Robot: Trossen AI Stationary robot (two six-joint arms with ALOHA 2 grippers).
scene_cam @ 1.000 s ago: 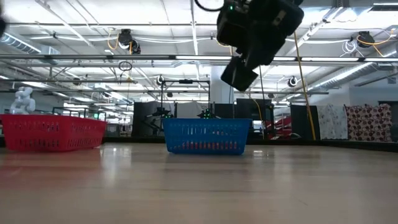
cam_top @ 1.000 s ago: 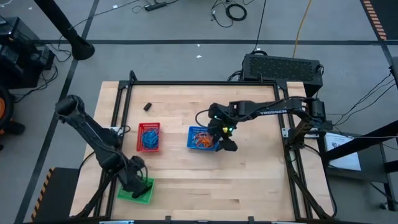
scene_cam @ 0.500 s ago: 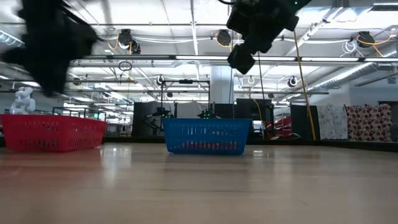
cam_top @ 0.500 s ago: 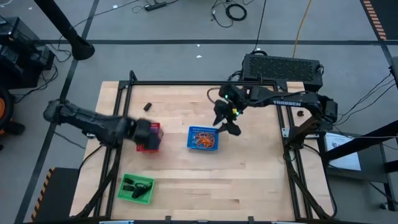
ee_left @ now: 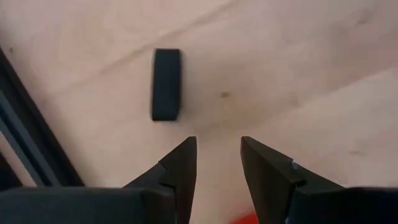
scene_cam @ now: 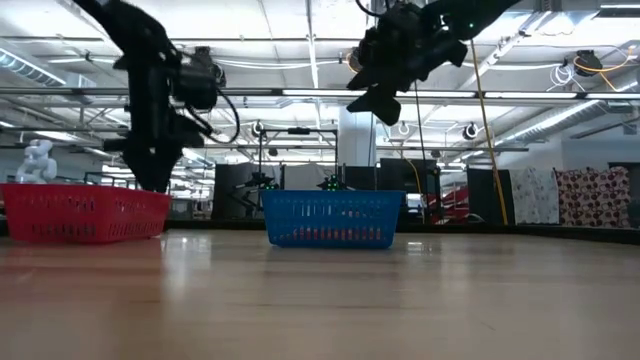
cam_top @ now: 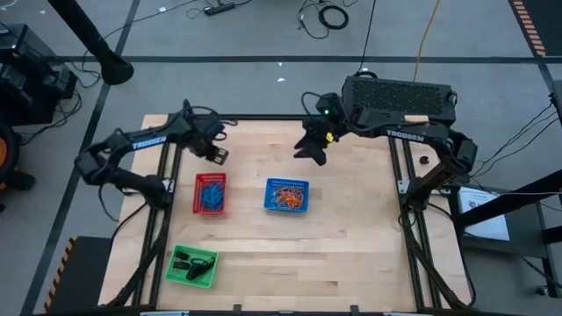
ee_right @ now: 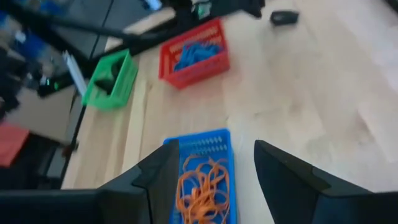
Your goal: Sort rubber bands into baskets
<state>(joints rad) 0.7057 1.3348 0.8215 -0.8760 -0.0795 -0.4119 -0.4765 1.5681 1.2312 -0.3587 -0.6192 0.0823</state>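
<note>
One black band (ee_left: 166,84) is lying loose beside the left gripper (ee_left: 217,158), whose parted, empty fingers are needing to straddle it squarely.

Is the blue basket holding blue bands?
No, the high view shows orange bands in the blue basket, while the blue bands lie in the red basket.

pale smooth wood table (cam_top: 351,246), 3 plastic mesh baskets (cam_top: 286,195), matt black fingers (ee_left: 180,171)
</note>
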